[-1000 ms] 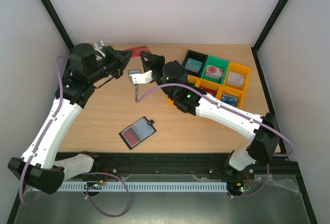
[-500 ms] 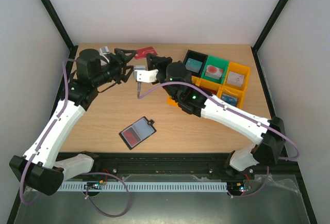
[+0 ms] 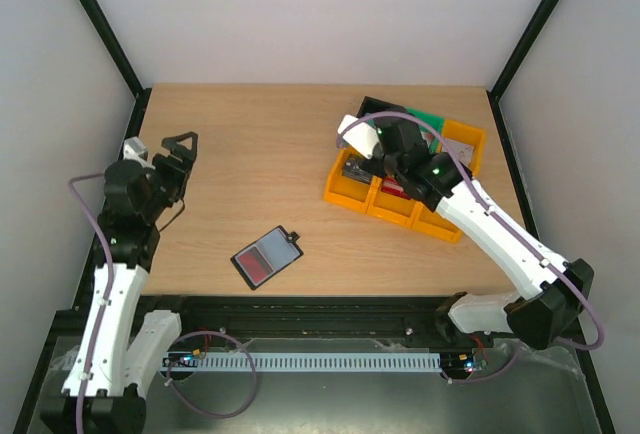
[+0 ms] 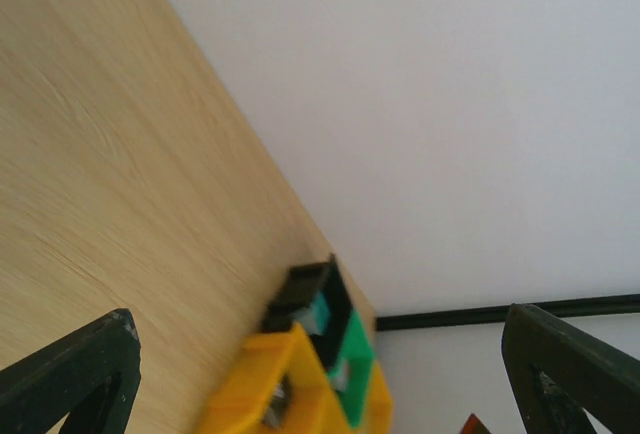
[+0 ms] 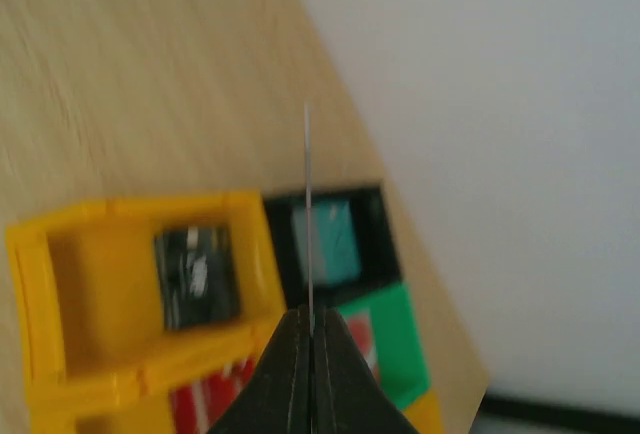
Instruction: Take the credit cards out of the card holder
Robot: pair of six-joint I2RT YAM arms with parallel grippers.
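Right wrist: 1 credit card (image 5: 307, 204) is being pinched edge-on by the right gripper (image 5: 309, 326); the left gripper (image 4: 318, 322) is being held wide.

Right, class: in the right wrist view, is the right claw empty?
No, the right claw pinches a thin pale credit card, seen edge-on, with the plastic bins behind it.

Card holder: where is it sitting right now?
In the top view, the card holder lies flat on the table near its front edge, left of centre. The yellow bins sit further back to its right.
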